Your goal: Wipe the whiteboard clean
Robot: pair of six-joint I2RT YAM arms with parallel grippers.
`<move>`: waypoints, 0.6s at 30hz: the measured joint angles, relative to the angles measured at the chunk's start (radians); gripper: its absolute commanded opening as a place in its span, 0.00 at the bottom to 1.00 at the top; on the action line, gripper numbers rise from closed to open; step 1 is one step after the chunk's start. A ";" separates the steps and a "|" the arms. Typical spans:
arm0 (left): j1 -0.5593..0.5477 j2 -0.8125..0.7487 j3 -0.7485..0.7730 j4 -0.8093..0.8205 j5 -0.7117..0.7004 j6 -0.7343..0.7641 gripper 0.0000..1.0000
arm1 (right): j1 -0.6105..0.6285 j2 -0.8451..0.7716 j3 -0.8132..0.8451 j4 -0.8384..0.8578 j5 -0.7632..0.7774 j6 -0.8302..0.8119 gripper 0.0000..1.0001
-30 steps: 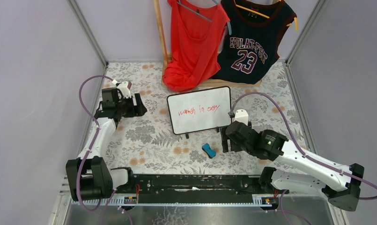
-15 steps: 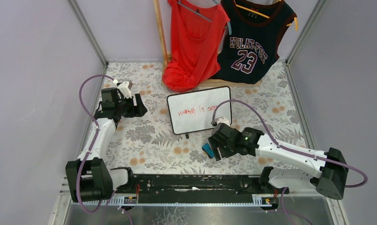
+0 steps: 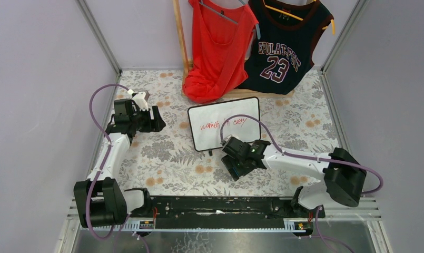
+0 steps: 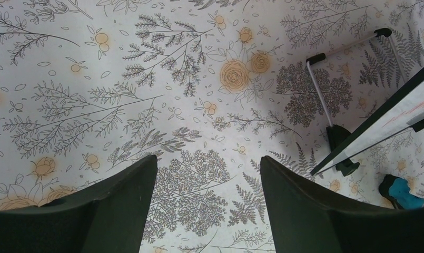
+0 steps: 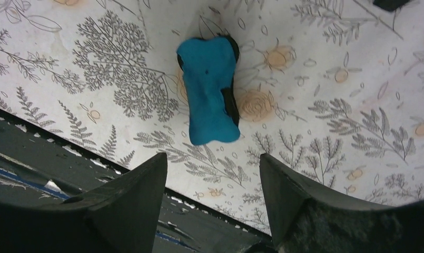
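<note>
Right gripper (image 5: 212,161) hangs wide open and empty right over the eraser (image 5: 208,97), having swung in from the right. The whiteboard (image 3: 224,124) stands just behind it, red writing on it. Left gripper (image 4: 208,161), open and empty too, hasn't budged, off to the board's left.

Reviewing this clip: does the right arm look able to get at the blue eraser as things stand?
Probably yes. The right end effector hovers open, pointing down at the blue eraser, which lies alone on the floral tablecloth; nothing sits between its fingers and the eraser.
</note>
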 measured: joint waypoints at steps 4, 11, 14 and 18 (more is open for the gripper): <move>0.000 -0.013 0.000 -0.013 0.002 0.006 0.70 | -0.001 0.047 0.020 0.039 -0.018 -0.055 0.71; 0.000 -0.036 -0.002 -0.026 0.007 0.016 0.70 | -0.027 0.087 0.027 0.088 -0.055 -0.122 0.69; 0.000 -0.038 -0.003 -0.031 0.009 0.019 0.70 | -0.054 0.087 0.027 0.108 -0.073 -0.141 0.66; 0.000 -0.038 -0.007 -0.033 0.010 0.022 0.70 | -0.073 0.099 0.027 0.133 -0.089 -0.156 0.61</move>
